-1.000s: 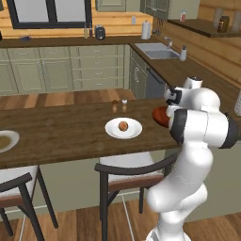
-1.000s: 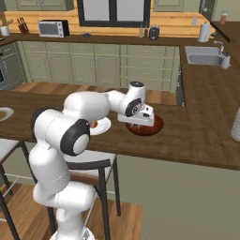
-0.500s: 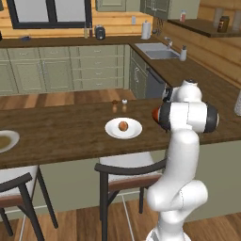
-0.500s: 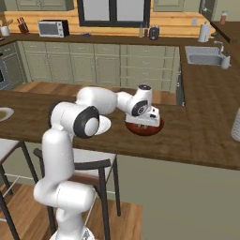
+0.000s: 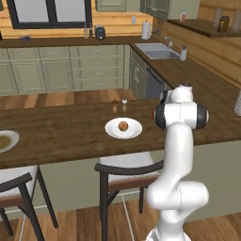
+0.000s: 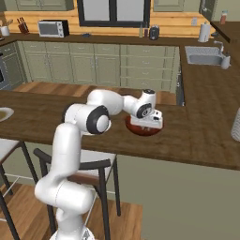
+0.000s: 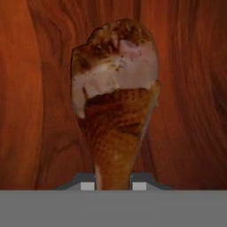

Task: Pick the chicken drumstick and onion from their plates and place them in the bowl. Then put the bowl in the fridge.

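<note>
The gripper [image 7: 113, 186] is pinching the chicken drumstick [image 7: 116, 102] by its narrow end, the meaty end hanging straight out toward the dark inside of the bowl [image 7: 31, 111]. From the right side, the hand [image 6: 151, 118] sits just over the bowl [image 6: 136, 130] on the surface [image 6: 197, 136].

To do this step well, I would judge it best to let go only while the drumstick is over the middle of the bowl and close to its floor, so it settles rather than bouncing to the rim. Then lift straight up before swinging away.

The onion [image 5: 123, 125] sits on its plate [image 5: 134, 132], well apart to the left of the arm, waiting its turn.
</note>
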You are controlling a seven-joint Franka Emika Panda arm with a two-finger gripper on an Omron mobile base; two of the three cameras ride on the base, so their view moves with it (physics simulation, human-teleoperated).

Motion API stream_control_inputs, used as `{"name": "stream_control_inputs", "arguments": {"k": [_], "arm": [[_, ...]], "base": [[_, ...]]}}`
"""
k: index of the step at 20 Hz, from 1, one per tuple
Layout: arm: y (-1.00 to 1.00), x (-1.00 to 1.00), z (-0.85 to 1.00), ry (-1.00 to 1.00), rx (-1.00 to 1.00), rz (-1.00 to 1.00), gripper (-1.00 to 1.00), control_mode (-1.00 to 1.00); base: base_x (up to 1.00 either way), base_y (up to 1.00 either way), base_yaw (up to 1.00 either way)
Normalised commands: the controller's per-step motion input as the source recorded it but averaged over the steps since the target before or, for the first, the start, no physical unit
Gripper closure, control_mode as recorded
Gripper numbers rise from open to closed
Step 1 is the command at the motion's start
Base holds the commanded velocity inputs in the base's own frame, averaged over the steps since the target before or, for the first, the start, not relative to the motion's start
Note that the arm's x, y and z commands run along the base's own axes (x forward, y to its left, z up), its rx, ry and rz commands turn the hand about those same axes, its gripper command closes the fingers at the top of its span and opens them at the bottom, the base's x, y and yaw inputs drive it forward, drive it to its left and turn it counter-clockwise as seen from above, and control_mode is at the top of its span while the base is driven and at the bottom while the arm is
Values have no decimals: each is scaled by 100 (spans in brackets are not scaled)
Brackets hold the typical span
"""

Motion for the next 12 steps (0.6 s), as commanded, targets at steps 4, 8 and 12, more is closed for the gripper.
{"name": "stream_control_inputs", "arguments": {"k": [4, 8, 12], "arm": [[-1, 10, -20, 2, 0, 0, -100, -100], [0, 0, 0, 0, 0, 0, -100, -100], [14, 0, 43, 0, 0, -2, -100, -100]], "base": [[0, 0, 0], [0, 0, 0], [0, 0, 0]]}}
